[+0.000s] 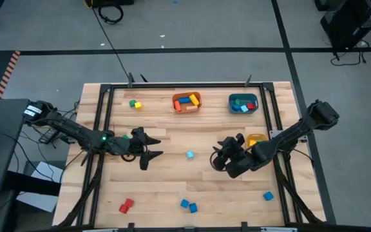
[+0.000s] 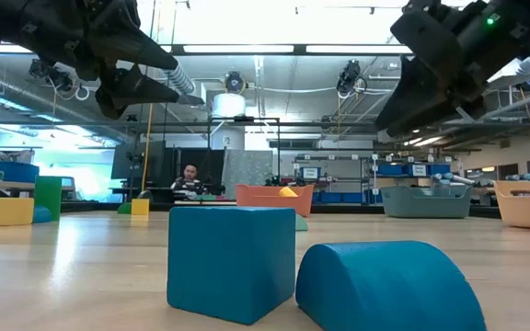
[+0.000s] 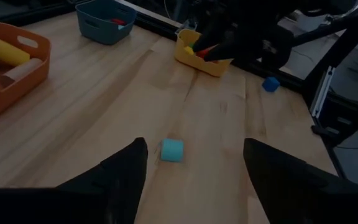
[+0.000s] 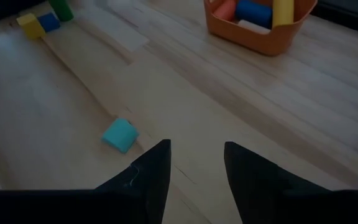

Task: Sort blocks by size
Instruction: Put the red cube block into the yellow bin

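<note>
High view, catalogued left to right, clock directions taken from the table centre.

- Left gripper (image 1: 148,153): at 9 o'clock, above the boards, fingers spread wide, empty. Its wrist view shows the light-blue block between the two fingers but farther ahead.
- Red blocks (image 1: 126,205): pair at 7 o'clock, touching, near the front edge.
- Green and yellow blocks (image 1: 134,104): small cluster at 11 o'clock.
- Orange bin (image 1: 187,102): at 12 o'clock, holding several blocks.
- Light-blue block (image 1: 190,154): alone at centre, between the two grippers, touching neither. Judged light, rigid and smooth; one side looks rounded, so take it across the flat opposing faces, as a pinch on the curve could slip.
- Blue blocks (image 1: 188,206): pair at 6 o'clock, by the front edge.
- Right gripper (image 1: 219,156): at 3 o'clock, fingers parted, nothing between them, pointed toward the centre block.
- Teal bin (image 1: 243,104): at 1 o'clock, a few blocks inside.
- Yellow bin (image 1: 258,139): at 3 o'clock, partly under the right arm.
- Blue block (image 1: 268,196): single, at 4 o'clock.

Sorting judged partly done; loose pieces remain.
</note>
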